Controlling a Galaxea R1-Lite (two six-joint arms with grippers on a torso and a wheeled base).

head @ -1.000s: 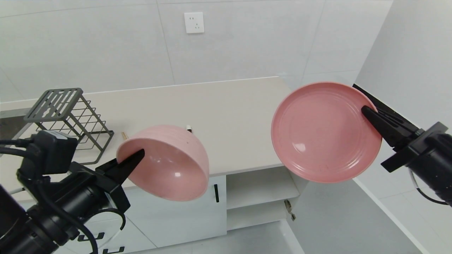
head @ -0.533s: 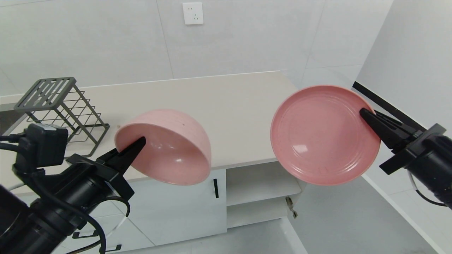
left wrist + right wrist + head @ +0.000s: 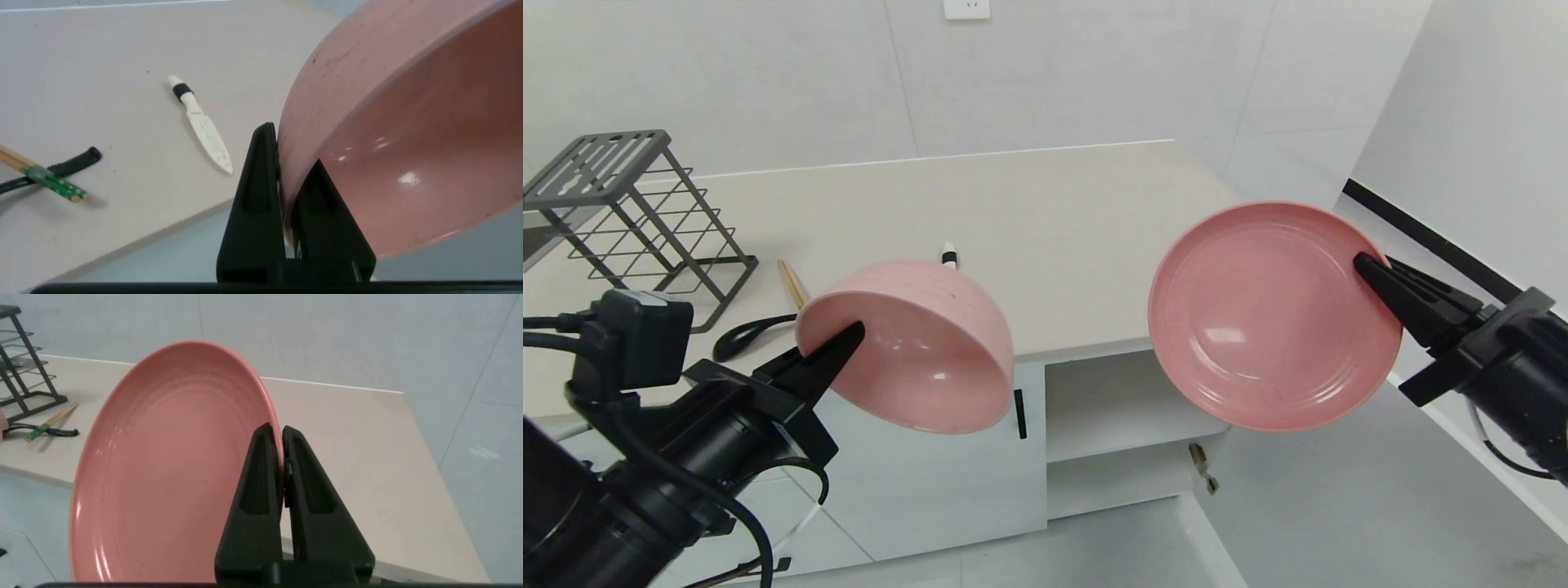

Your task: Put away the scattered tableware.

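A pink bowl [image 3: 923, 351] hangs tilted over the counter's front edge, and my left gripper [image 3: 837, 347] is shut on its rim. The left wrist view shows the bowl [image 3: 409, 139] clamped between the black fingers [image 3: 261, 188]. At the right, off the counter's end, a pink plate [image 3: 1258, 318] stands nearly upright with my right gripper [image 3: 1368, 269] shut on its edge. The plate [image 3: 172, 465] faces the camera in the right wrist view. A white knife [image 3: 948, 255], chopsticks [image 3: 792, 282] and a black spoon [image 3: 743, 335] lie on the counter [image 3: 1054, 204].
A dark wire rack [image 3: 621, 212] stands at the counter's back left. Below the counter are a white cabinet door [image 3: 931, 482] and open shelves [image 3: 1127, 416]. A tiled wall runs behind, and bare floor lies to the right.
The head view has shifted, so the counter and rack sit differently in the picture. Spoon and chopsticks now show beside the bowl. Both grippers keep their hold.
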